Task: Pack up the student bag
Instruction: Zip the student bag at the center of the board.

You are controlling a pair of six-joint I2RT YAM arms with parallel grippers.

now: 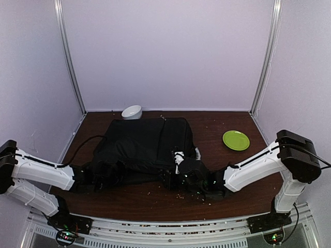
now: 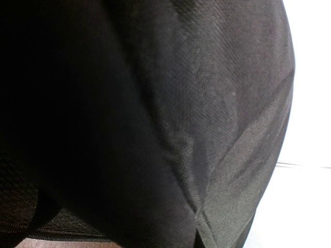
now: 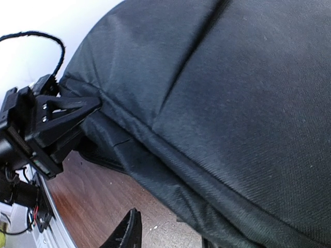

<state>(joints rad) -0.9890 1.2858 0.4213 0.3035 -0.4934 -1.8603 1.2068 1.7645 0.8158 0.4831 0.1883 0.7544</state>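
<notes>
The student bag (image 1: 145,143), a large black fabric backpack, lies flat in the middle of the brown table. My left gripper (image 1: 109,174) is at the bag's near left edge. In the right wrist view its fingers (image 3: 77,111) taper together onto the bag's seam and look shut on the fabric. The left wrist view is filled by the bag's black cloth (image 2: 196,103), which hides my own fingers. My right gripper (image 1: 173,178) is at the bag's near right corner. It is open (image 3: 168,240), with the left fingertip (image 3: 129,232) above the table and the bag's edge (image 3: 217,155) over the other side.
A white bowl (image 1: 132,111) stands at the back, just behind the bag. A green plate (image 1: 236,140) lies at the right. Small crumbs (image 1: 181,195) are scattered on the table near the front. White walls close in the back and both sides.
</notes>
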